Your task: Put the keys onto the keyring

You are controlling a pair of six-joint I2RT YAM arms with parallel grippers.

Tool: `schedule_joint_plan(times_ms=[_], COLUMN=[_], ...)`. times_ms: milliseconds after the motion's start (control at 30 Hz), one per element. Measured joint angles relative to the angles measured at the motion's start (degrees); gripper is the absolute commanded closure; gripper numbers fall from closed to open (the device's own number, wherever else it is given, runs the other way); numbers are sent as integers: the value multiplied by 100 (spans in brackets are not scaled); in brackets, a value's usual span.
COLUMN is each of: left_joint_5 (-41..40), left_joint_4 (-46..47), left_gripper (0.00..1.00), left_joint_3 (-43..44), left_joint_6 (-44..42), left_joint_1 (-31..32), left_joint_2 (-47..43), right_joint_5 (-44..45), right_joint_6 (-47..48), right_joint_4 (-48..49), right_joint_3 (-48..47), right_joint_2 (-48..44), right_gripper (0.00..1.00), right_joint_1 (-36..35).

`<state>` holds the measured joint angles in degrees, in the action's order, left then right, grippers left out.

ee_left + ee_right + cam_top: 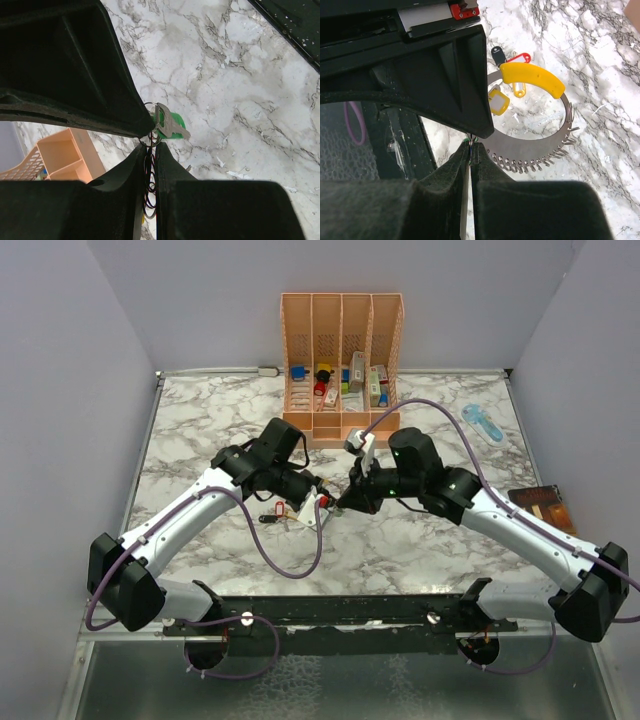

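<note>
risk | your left gripper (148, 150) is pinched tight on keyring | right gripper (470, 149) is clamped on green key | thin grips: misalign and key probably slips

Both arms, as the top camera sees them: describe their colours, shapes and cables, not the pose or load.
The left arm and right arm have smooth white links between bulky black joint housings. A thin purple cable loops off the left arm, another off the right. The left gripper and right gripper have matte black, wedge-shaped fingers.
</note>
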<state>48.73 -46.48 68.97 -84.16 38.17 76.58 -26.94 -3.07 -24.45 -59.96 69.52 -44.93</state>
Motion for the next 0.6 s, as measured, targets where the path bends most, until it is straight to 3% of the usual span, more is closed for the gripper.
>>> schedule_joint_plan(times_ms=[333, 400, 600], left_joint_5=[-4, -9, -101], left_joint_4=[-26, 31, 678], left_gripper=[100, 92, 82], left_joint_3=[-52, -92, -313], left_joint_6=[-46, -46, 308], left_joint_1=[-13, -13, -50], left_joint_2=[9, 9, 7], right_joint_5=[-37, -17, 529], right_joint_6=[-114, -219, -931], right_joint_4=[-2, -13, -520], right_joint_3=[-11, -13, -404], right_joint_2=[68, 68, 249], right_gripper=[99, 99, 99], right_joint_1=[4, 4, 4])
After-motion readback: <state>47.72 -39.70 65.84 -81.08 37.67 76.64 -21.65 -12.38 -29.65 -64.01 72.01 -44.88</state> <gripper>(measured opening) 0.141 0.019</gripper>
